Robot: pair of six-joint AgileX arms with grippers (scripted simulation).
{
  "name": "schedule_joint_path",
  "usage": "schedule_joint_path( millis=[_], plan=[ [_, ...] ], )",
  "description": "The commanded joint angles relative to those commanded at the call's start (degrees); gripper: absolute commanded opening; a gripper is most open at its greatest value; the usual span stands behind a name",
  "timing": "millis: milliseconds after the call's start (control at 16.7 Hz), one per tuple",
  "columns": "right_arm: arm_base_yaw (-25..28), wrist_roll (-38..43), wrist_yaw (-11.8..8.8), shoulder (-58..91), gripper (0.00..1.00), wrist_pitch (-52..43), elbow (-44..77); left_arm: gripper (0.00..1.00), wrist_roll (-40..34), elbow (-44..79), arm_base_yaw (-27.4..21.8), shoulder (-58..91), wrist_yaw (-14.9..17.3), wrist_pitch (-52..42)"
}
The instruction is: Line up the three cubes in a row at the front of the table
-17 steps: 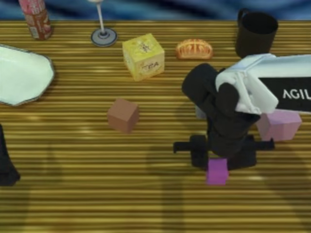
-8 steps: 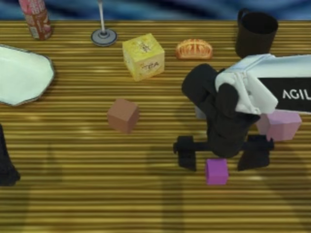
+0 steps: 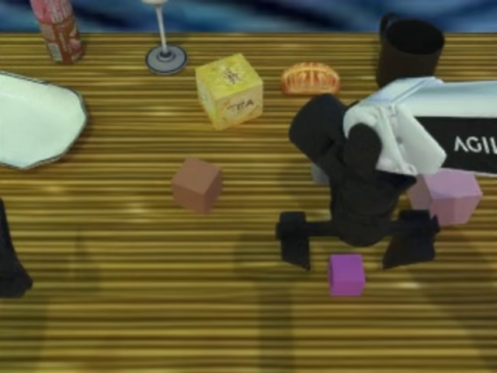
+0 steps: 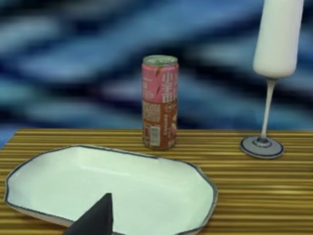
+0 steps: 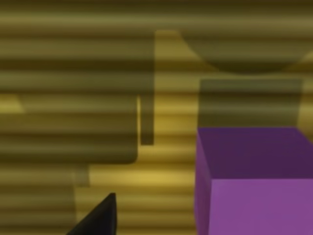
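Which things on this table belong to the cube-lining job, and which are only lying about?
Belongs to the job:
- magenta cube, below the open right end effector
- brown cube
- pale pink cube
- table

Just lying about:
- yellow TEA box
- bread roll
- dark mug
- wine glass
- pink can
- white plate

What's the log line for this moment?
right tool: open, above magenta cube | cube: released on table | left tool: parked left edge
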Motion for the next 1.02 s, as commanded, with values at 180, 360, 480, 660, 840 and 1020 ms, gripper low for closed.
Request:
schedule_joint_path(
  millis=[180, 360, 480, 660, 840, 1020],
  plan=[
    [0.25, 0.12, 0.0, -2.29, 1.0, -7.04, 3.87, 1.0, 0.0, 0.0, 0.0, 0.0, 0.0, 0.0],
    [0.5, 0.01, -0.03, -4.5, 1.0, -11.88, 6.97, 1.0, 0.0, 0.0, 0.0, 0.0, 0.0, 0.0],
    [0.51, -0.02, -0.03, -4.79, 1.0, -12.27, 7.26, 1.0, 0.0, 0.0, 0.0, 0.0, 0.0, 0.0],
    [0.2, -0.01, -0.02, -4.57, 1.0, -12.12, 7.12, 1.0, 0.0, 0.0, 0.0, 0.0, 0.0, 0.0],
    [0.67, -1.33, -0.18, -7.71, 1.0, -10.04, 4.22, 1.0, -0.01, 3.5, -0.59, 3.51, -0.29, -2.02],
    [1.04, -4.2, -0.49, -15.53, 1.0, -5.33, -2.38, 1.0, 0.0, 12.22, -2.36, 12.47, -0.54, -7.3]
  ],
)
